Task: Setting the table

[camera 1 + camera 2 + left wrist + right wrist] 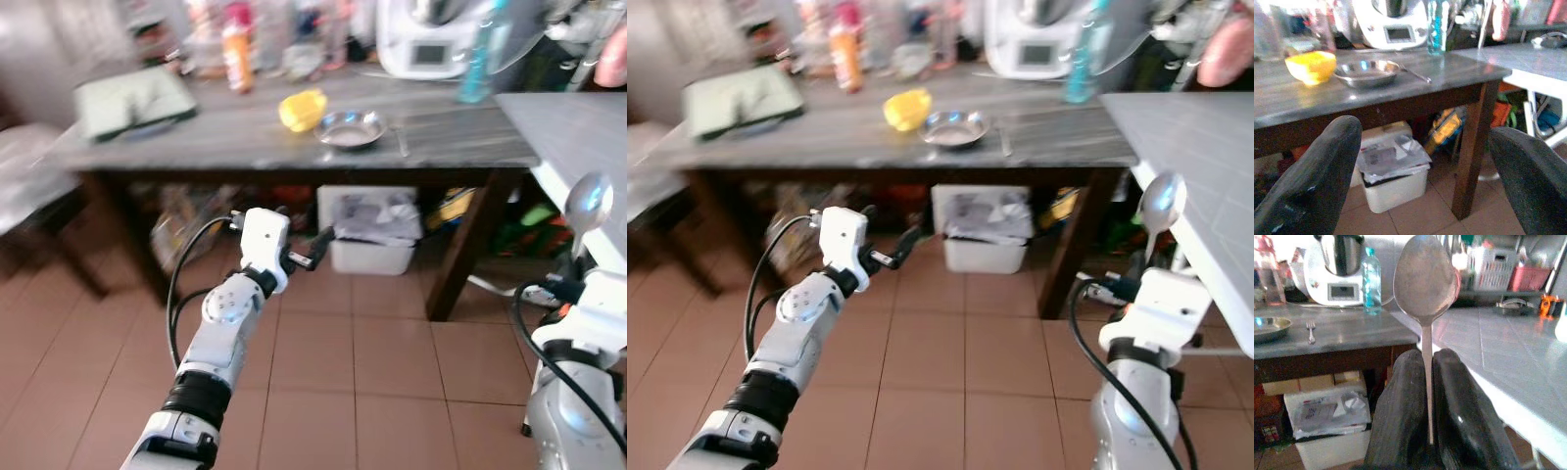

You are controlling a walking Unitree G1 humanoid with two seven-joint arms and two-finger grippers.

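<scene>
**Spoon held upright, table ahead**

We grip a metal spoon [1423,289] upright in our right gripper [1425,396], fingers clenched on its handle, bowl on top. Our left gripper [1422,181] hangs released, fingers spread, facing the dark table [245,132]. At twelve o'clock there sit a steel plate [350,128], fork [1310,330] and yellow bowl [301,109].

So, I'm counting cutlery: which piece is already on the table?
The fork, lying flat beside the metal plate. The spoon is upright in the right gripper.
</scene>
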